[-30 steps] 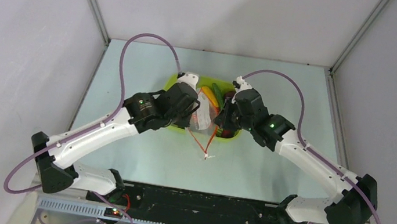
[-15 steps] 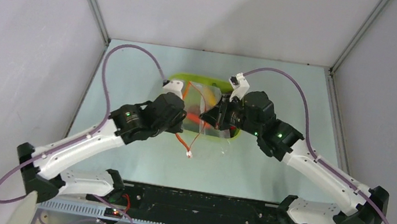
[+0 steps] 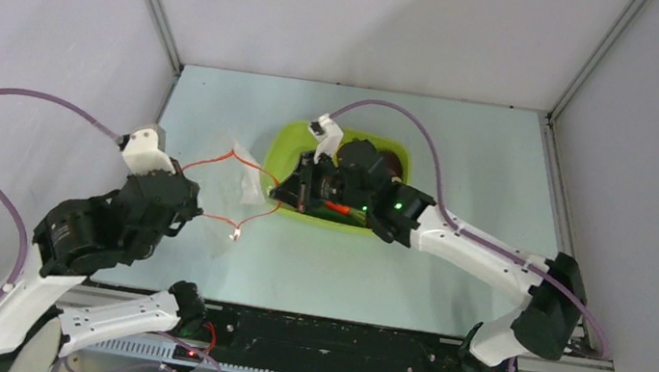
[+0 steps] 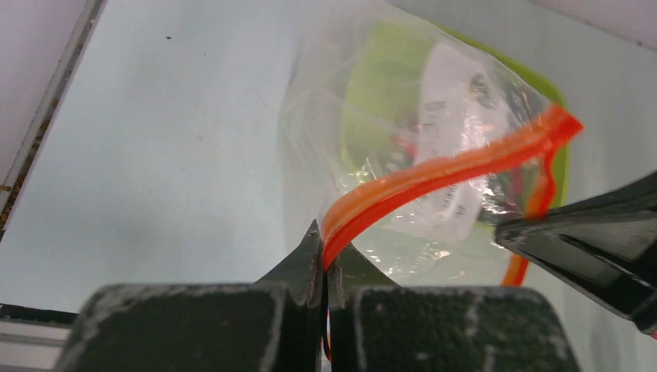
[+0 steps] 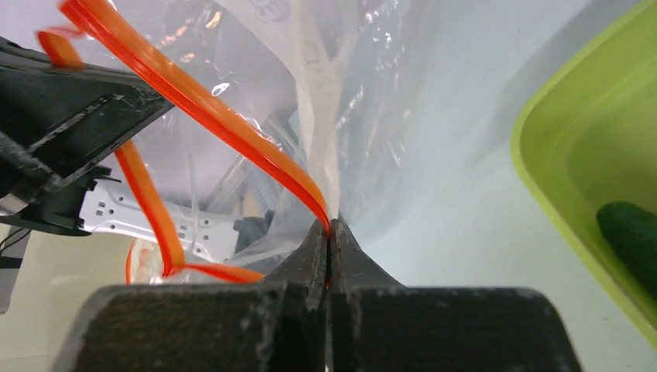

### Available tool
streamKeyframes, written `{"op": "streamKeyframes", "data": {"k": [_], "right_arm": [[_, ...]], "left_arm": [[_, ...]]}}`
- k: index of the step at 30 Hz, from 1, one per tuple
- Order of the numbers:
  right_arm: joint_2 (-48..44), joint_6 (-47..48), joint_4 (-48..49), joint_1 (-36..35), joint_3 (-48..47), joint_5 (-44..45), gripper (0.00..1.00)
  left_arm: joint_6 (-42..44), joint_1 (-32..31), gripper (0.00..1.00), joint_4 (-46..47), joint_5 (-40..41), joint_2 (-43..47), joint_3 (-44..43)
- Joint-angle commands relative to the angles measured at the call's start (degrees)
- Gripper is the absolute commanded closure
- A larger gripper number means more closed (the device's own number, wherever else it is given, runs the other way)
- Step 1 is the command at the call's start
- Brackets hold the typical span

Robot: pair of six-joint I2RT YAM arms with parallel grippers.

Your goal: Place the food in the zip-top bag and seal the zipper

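Left gripper (image 4: 324,260): jaws clamped on the zipper (image 4: 434,167). The zip-top bag (image 3: 239,181) spans both grippers, left of the tray (image 3: 285,141). Right gripper (image 5: 330,236): clamped on the mouth's opposite side. Current step: opening the mouth. Next move: free one gripper to fetch food (image 5: 631,232), keeping the mouth open.

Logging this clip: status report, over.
Left gripper shut on zipper. Right gripper shut on zipper. Zip-top bag held between them, mouth open; cucumber in tray. No obstruction seen.

The zipper (image 4: 434,167) sits between the fingers of both the left gripper (image 4: 325,248) and the right gripper (image 5: 331,232), zip-top bag (image 4: 333,132) beyond; food (image 5: 631,232) lies in the tray (image 5: 577,132) right of the latter.
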State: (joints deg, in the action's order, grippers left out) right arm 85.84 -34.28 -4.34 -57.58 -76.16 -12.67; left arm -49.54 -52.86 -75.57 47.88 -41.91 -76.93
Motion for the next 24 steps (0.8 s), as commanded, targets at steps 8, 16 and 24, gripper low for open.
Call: {"op": "streamKeyframes", "data": {"k": [8, 16, 24], "right_arm": [[7.1, -1.5, -0.5, -1.7, -2.5, 5.1, 0.68], [10.1, -1.6, 1.4, -1.9, -1.5, 11.0, 0.15], [11.1, -5.6, -8.3, -1.6, -0.6, 23.7, 0.41]], "left_arm": [[13.0, -0.1, 1.0, 15.4, -15.7, -11.9, 6.9], [14.0, -0.1, 1.0, 21.1, -20.8, -11.6, 9.4], [11.8, 0.1, 1.0, 17.1, -13.4, -10.9, 8.9]]}}
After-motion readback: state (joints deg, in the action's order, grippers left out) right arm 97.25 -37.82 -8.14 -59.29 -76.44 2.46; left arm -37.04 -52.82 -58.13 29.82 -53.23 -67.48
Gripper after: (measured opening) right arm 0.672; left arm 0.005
